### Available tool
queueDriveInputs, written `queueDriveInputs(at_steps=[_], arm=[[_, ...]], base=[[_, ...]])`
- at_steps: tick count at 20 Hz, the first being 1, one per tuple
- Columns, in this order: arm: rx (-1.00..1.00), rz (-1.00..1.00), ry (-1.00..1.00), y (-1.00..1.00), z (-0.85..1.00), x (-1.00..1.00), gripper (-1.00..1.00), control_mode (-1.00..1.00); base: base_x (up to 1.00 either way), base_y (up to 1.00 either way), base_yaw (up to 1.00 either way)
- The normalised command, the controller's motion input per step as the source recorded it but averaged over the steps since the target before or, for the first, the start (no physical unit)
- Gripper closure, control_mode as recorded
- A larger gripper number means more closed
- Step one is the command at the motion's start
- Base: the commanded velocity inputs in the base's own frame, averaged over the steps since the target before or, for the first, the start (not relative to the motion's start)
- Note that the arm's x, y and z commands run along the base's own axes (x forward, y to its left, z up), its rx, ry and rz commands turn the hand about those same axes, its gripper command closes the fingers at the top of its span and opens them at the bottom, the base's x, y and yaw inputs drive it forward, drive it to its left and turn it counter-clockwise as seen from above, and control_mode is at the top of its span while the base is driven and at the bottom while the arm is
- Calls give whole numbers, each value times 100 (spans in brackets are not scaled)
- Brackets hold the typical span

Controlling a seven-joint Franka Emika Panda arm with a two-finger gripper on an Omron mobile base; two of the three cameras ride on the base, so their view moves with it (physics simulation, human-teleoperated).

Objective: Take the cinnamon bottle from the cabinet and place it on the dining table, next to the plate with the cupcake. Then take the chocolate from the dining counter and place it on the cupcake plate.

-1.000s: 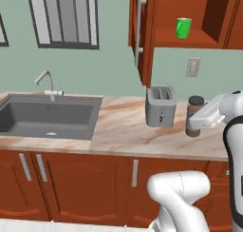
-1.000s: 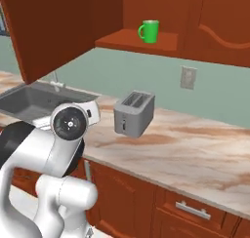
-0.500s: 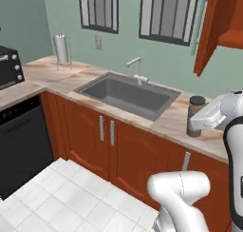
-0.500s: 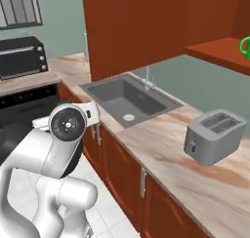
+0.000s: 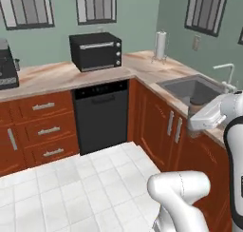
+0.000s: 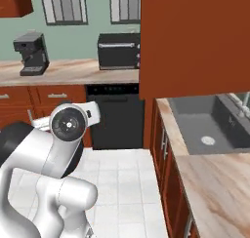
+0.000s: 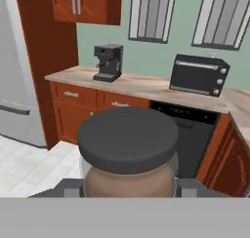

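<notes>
Cinnamon bottle (image 7: pixel 128 151) clamped in the gripper (image 7: pixel 128 190), dark cap toward the camera, carried in the air above the tiled kitchen floor (image 5: pixel 71 188). Beyond it: toaster oven (image 7: pixel 199 74) and coffee machine (image 7: pixel 107 62) on the far counter (image 7: pixel 146 88).

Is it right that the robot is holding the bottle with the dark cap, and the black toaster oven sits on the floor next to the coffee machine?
Not quite. The bottle with the dark cap is held in the jaws, but the black toaster oven sits on the counter, not the floor. The hand view shows it there, further along the counter than the coffee machine.
</notes>
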Motion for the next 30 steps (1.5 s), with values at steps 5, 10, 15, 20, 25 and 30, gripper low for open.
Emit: queueDriveInputs(at_steps=[5, 10, 15, 20, 25, 30], arm=[[0, 0, 0, 0, 0, 0, 100, 100], [0, 0, 0, 0, 0, 0, 100, 100], [0, 0, 0, 0, 0, 0, 100, 100], [0, 0, 0, 0, 0, 0, 100, 100], [0, 0, 0, 0, 0, 0, 100, 100], [0, 0, 0, 0, 0, 0, 100, 100]], base=[[0, 0, 76], [1, 0, 73], [21, 0, 69], [36, 0, 68], [48, 0, 66], [64, -6, 59]])
